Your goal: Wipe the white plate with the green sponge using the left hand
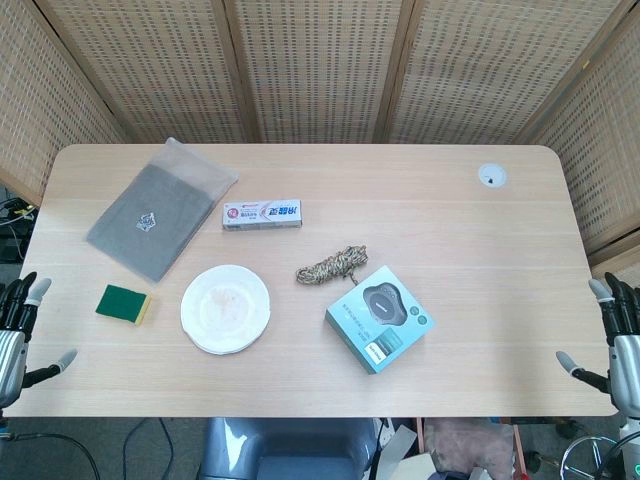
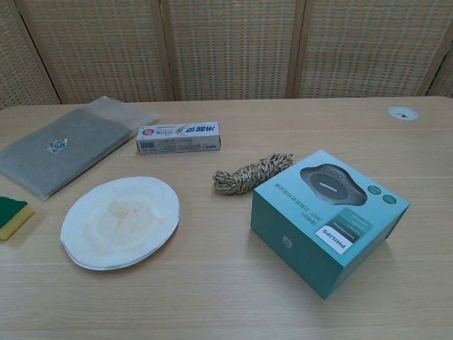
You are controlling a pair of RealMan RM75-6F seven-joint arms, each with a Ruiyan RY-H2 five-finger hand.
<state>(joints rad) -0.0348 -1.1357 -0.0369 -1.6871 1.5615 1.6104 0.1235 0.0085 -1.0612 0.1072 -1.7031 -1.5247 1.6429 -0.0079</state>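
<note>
At the far left, the left hand hangs just off the table's left edge, fingers spread apart and holding nothing. The green sponge lies flat on the wood a little to the right of those fingers, clear of them and near the table's left edge; the chest view shows only its end at the frame border. Bare wood lies between the hand and the sponge, and more toward the near edge.

Behind the sponge sits a grey cloth in a clear bag, angled toward the back. Next comes the white plate, just right of the sponge with a narrow gap between them, its centre smeared with a pale orange stain. A toothpaste box lies behind the plate. Further right, a bundle of twine rests close to a teal box printed with a dark device, the two nearly touching. A round white grommet sits near the back right corner.

At the far right, the right hand hovers off the table's right edge, fingers apart, touching nothing.
</note>
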